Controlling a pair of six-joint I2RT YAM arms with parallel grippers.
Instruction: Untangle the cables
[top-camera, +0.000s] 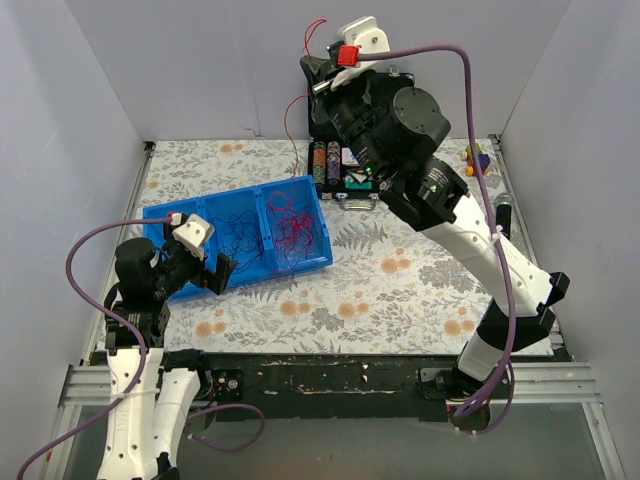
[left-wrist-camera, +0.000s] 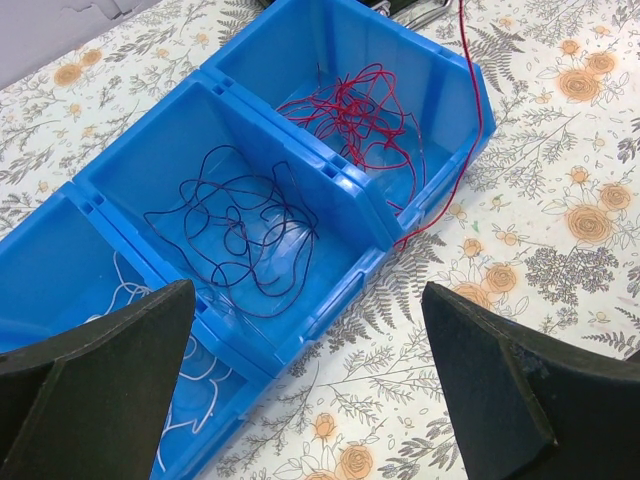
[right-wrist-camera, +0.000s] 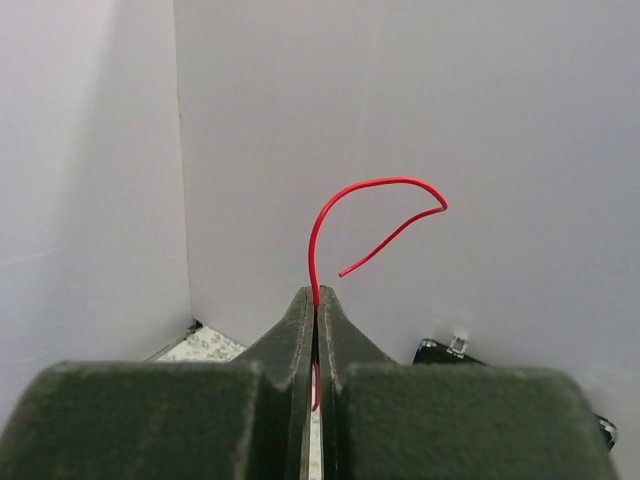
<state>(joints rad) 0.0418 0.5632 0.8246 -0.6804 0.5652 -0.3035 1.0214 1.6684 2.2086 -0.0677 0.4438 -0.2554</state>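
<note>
A thin red wire is pinched between the fully closed fingers of the right gripper, high above and behind the blue three-compartment plastic bin. Its free end curls past the fingertips. The strand drops to the bin's end compartment, where a red tangle lies. A dark navy wire loops in the bin's middle compartment and a white wire in its other end compartment. The left gripper hovers at the bin's near edge, jaws spread wide and holding nothing.
</note>
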